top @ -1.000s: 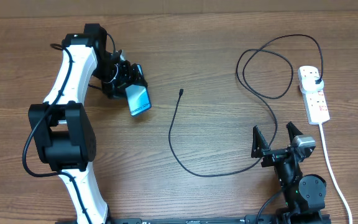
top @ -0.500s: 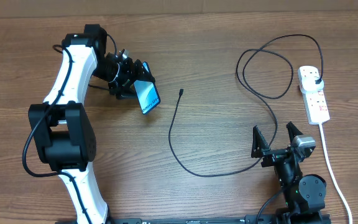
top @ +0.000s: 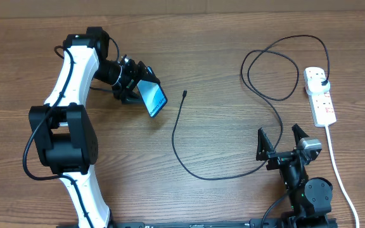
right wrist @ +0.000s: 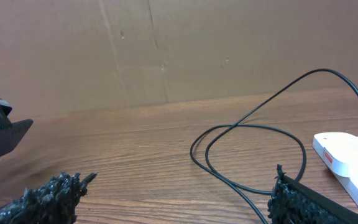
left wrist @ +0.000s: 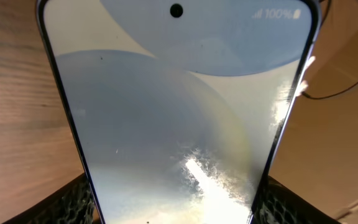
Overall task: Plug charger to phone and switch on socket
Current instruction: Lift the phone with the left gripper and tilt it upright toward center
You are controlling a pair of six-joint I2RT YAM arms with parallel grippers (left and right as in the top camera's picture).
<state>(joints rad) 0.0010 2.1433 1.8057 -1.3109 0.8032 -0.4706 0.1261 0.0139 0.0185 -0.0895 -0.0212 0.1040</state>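
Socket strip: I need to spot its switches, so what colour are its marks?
Red marks on the white socket strip, best seen in the overhead view.

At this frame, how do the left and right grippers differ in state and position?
The left gripper is closed on the phone, gripping its side edges; the right gripper stands wide open and empty. The left gripper reaches out over the left half of the table; the right gripper sits back near the front edge on the right, close to the charger cable. Both are dark and two-fingered, and neither touches the socket.

Looped charger [right wrist: 233, 126] beside socket [right wrist: 348, 159]
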